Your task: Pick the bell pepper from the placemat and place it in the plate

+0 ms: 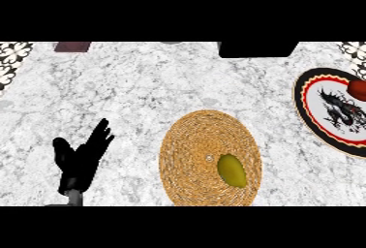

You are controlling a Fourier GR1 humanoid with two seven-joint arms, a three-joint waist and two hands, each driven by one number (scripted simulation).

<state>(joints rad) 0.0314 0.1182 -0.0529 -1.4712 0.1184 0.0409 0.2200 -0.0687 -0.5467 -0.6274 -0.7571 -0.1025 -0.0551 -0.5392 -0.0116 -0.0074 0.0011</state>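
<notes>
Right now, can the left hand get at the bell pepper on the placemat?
Probably yes. The left hand rests open left of the placemat, and only bare counter lies between. The bell pepper sits uncovered on the mat's right part, so the hand must cross over the mat.

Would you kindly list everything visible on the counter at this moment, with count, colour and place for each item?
counter: one, white-grey marble, filling the view
placemat: one, round, woven golden-brown, lower centre
bell pepper: one, yellow-green, lying on the placemat, right of its middle
plate: one, white with a red and black rim and a dark dragon design, at the right edge, partly cut off
red object: one, red, on the plate at the right edge, mostly cut off, kind unclear
dark objects: two, one black at top centre-right, one dark brown at top left, both cut off
left hand: one, black, open with fingers up, resting at lower left
right hand: not in view
</notes>
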